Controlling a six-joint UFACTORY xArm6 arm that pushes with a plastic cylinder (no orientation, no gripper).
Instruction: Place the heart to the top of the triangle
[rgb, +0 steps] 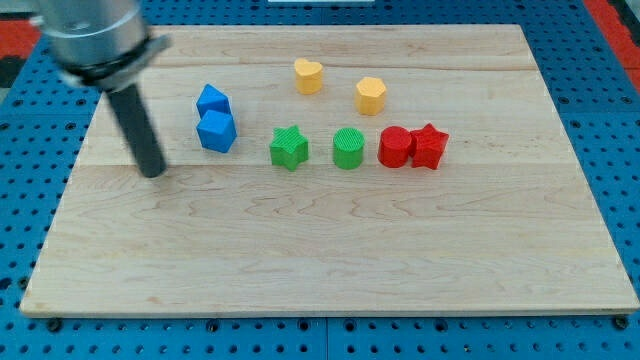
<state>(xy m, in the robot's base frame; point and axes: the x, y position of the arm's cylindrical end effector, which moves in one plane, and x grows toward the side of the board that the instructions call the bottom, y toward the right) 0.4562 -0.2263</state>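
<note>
The yellow heart (309, 75) lies near the view's top, at centre. Two blue blocks stand at the left: one (212, 101) above and one (217, 131) below it, touching; which of them is the triangle I cannot tell. My tip (152, 171) rests on the board to the left of the blue pair and slightly below it, apart from all blocks. The rod rises from it to the arm's grey end at the view's top left.
A yellow hexagon-like block (371, 95) lies right of the heart. A green star (289, 148), a green cylinder (348, 148), a red cylinder (395, 147) and a red star (430, 146) form a row across the middle. The wooden board (330, 260) lies on a blue pegboard.
</note>
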